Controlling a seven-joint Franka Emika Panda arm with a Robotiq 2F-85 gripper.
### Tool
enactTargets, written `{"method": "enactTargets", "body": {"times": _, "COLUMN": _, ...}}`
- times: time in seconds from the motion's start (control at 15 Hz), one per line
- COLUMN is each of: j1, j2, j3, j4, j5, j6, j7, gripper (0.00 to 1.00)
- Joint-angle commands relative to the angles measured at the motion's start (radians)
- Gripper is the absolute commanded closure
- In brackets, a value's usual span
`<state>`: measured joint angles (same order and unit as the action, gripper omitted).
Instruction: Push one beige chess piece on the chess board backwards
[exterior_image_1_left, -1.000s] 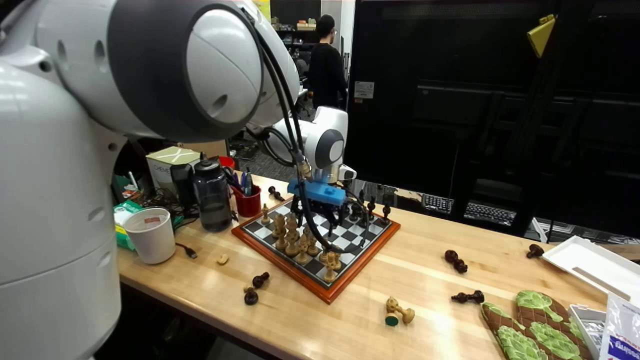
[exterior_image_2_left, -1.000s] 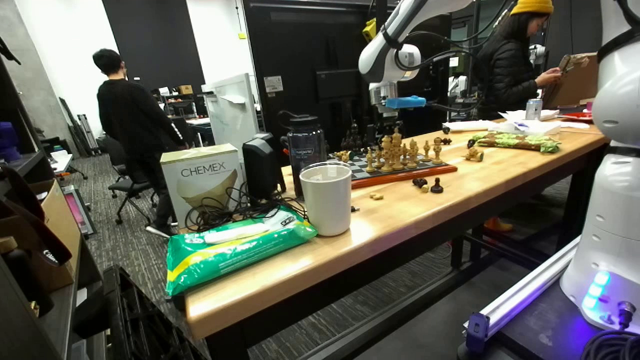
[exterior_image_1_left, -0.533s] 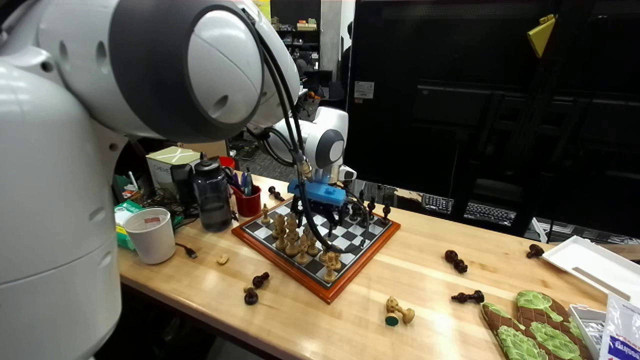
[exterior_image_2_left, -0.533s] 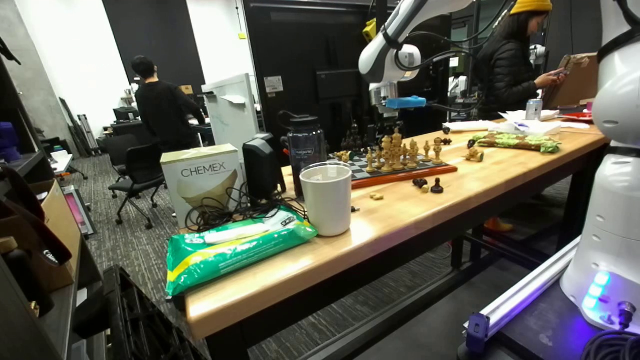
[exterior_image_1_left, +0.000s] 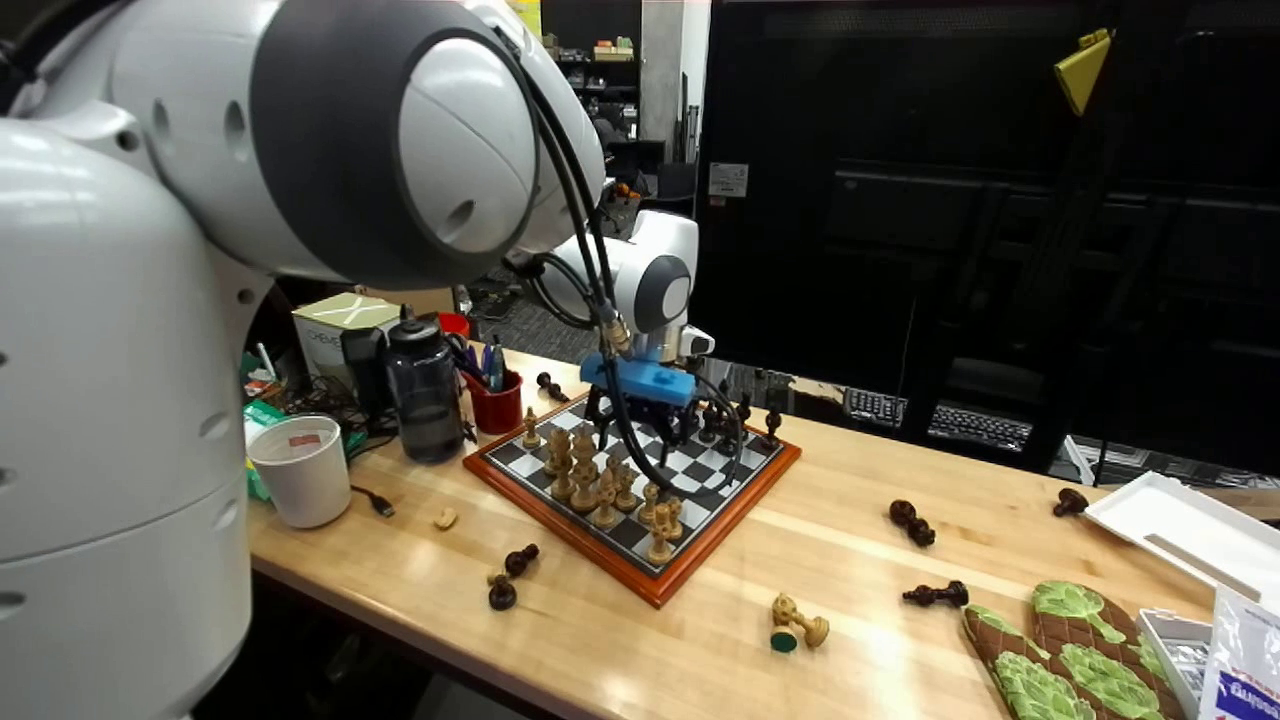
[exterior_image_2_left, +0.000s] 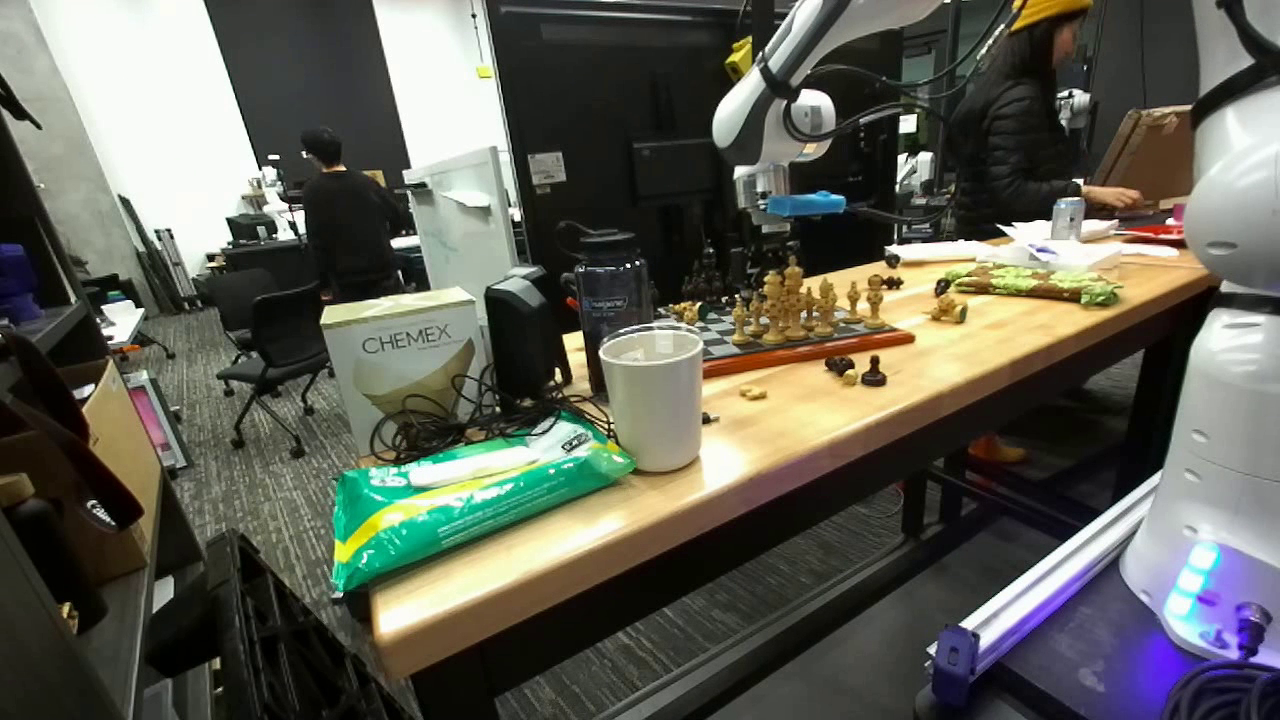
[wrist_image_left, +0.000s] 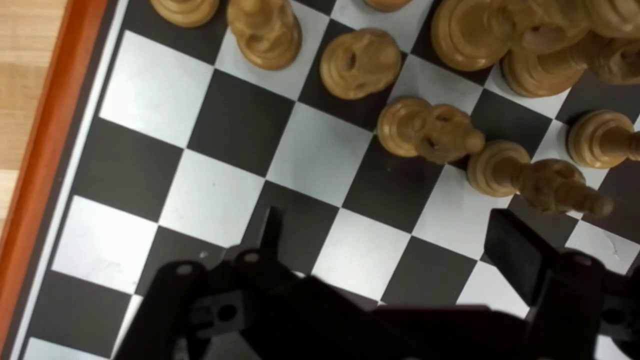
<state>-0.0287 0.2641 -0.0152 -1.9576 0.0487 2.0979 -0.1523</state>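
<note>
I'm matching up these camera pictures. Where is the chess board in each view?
In an exterior view: chess board, midway across, below mid-height.
In an exterior view: chess board, right of centre, left end partly hidden behind the white cup.
In the wrist view: chess board, filling most of the picture, reddish-brown frame at left.
Shared landmark: the beige pieces on the board.

All views share board: wrist view close, facing down; in an exterior view, high, arm at left; in an exterior view, lower, cup mid-frame.
</note>
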Motion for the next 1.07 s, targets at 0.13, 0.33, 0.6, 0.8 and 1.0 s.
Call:
{"method": "enactTargets", "body": {"times": 0.13, "j1": -0.012, "j2": 0.021, "j3": 0.014, "j4": 0.040, "j5": 0.024, "j6": -0.029, "j7": -0.033, "gripper": 0.00}}
{"method": "enactTargets", "body": {"times": 0.33, "j1": -0.010, "j2": 0.027, "j3": 0.020, "j4": 0.045, "j5": 0.027, "j6": -0.033, "j7": -0.039, "gripper": 0.00}}
{"method": "enactTargets", "body": {"times": 0.6, "j1": -0.013, "j2": 0.018, "j3": 0.022, "j4": 0.035, "j5": 0.030, "j6": -0.041, "j7": -0.037, "gripper": 0.00}}
{"method": "enactTargets", "body": {"times": 0.8, "j1": -0.011, "j2": 0.008, "j3": 0.022, "j4": 0.026, "j5": 0.027, "j6": -0.045, "j7": -0.034, "gripper": 0.00}}
{"method": "enactTargets", "body": {"times": 1.0, "j1": -0.007, "j2": 0.003, "j3": 0.023, "j4": 0.025, "j5": 0.020, "j6": -0.051, "j7": -0.028, "gripper": 0.00}}
